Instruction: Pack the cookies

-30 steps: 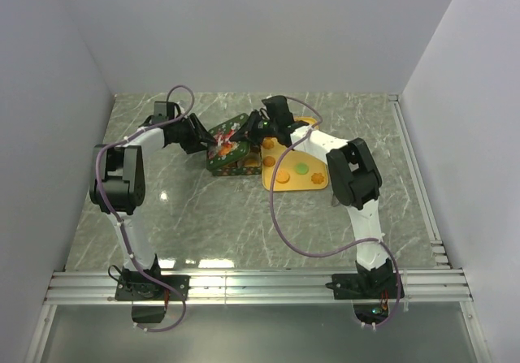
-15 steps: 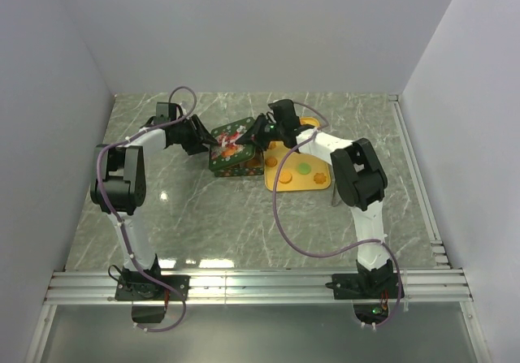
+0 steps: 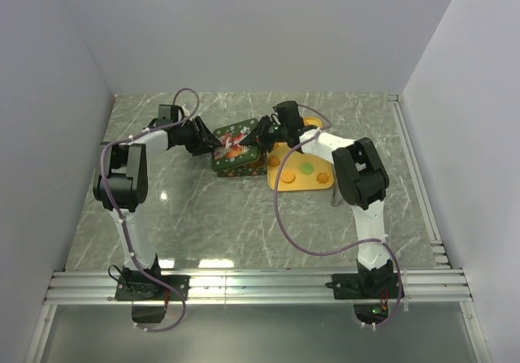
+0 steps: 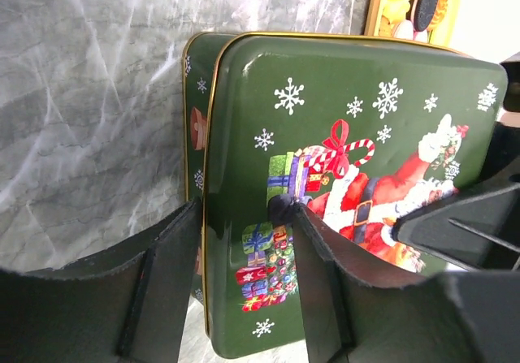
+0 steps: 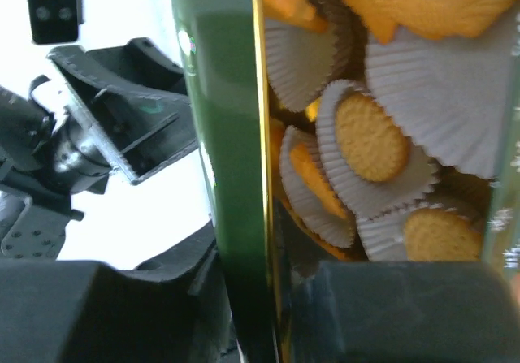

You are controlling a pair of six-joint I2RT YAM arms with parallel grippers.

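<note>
Toward the bench's far edge, mid-width, cookies [image 5: 371,146] sit in cups [image 5: 439,79] inside the tin [image 4: 193,95]; more lie on the tray [image 3: 302,184] just right of it. Your left gripper [image 4: 244,213] rests against the lid's [image 4: 349,176] edge. The right gripper [image 5: 252,298] straddles the opposite rim, but you cannot tell whether it pinches. The lid sits offset from the tin, so pressing down could jam it or crush cookies, and one side letting go could drop it. No writing reads, only Santa, gifts and snowflakes.

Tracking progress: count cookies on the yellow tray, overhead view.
4: orange cookies at left edge, near-left corner, near-right corner; green cookie in the middle. Right arm may hide more.
</note>
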